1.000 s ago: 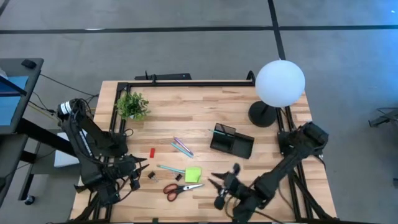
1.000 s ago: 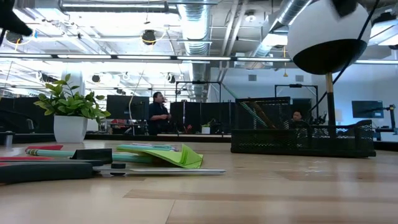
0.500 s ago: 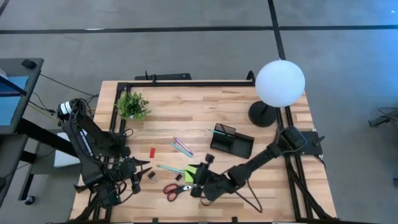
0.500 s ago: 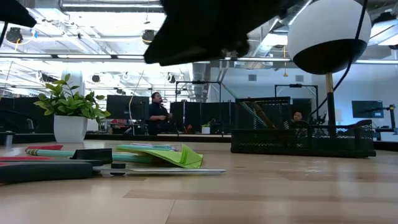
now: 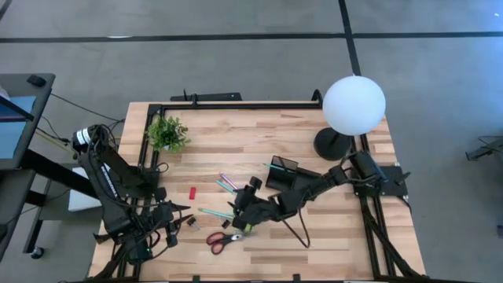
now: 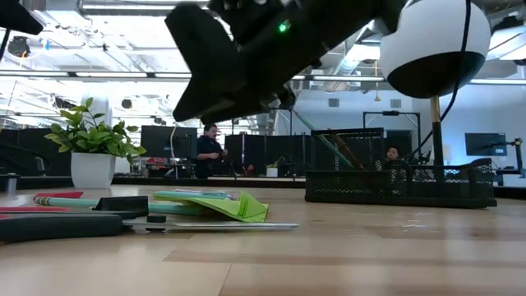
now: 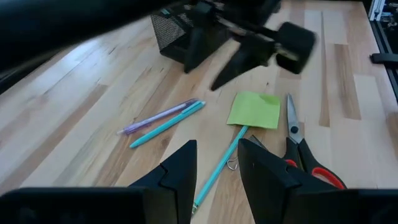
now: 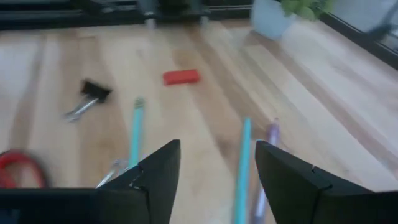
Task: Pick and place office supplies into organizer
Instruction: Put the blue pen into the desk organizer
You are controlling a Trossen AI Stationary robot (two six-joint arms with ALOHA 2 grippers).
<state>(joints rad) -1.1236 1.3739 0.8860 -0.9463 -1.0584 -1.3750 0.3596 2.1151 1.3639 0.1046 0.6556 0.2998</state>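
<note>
Inventory on the table: one pair of red-handled scissors, one lime-green sticky-note pad, one small red block, one teal pen lying alone, one teal-and-purple pen pair side by side, and two black binder clips visible from above. One black mesh organizer sits near the table centre, beside the base of one white globe lamp; one potted plant stands toward the far left corner. My right gripper is extended across the table and hangs over the supplies, directly above the sticky-note pad, with the pen pair just beyond it and the scissors just on the near side; its fingers stand apart and hold nothing. My left gripper waits at the near left edge, fingers parted with a narrow gap, nothing between them, and the lone teal pen lies ahead of it. From above, my right arm covers most of the sticky-note pad. In the low view the scissors and pens appear only edge-on, and my right gripper is cut off at the top.
</note>
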